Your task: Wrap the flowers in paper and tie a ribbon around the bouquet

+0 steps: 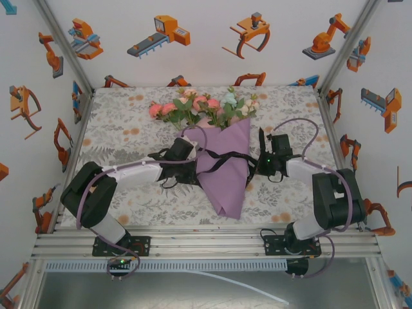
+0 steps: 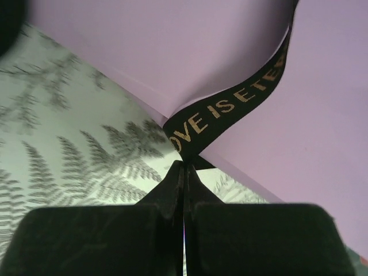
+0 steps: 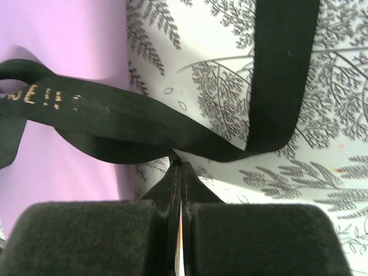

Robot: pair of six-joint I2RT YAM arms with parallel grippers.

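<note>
counter [image 1: 129,135]: matte cloth cover with a grey fern and leaf print; carries everything.
bouquet [image 1: 225,143]: lies flat mid-counter, blooms toward the far edge, cone tip toward the near edge, so the tie can cross its waist.
paper [image 1: 225,183]: thin, smooth lilac sheet folded into a cone round the stalks; wrapping looks done.
flowers [image 1: 199,106]: pink, peach and cream heads with green leaves, fanning from the cone mouth.
ribbon [image 1: 225,158]: limp black woven strip with gold lettering; pulled out to both sides, probably to tension a knot.
left gripper [image 2: 184,167]: fingers closed tight, pinching the ribbon at the cone's left edge.
right gripper [image 3: 180,164]: likewise clamped on the ribbon, just off the cone's right edge.
</note>
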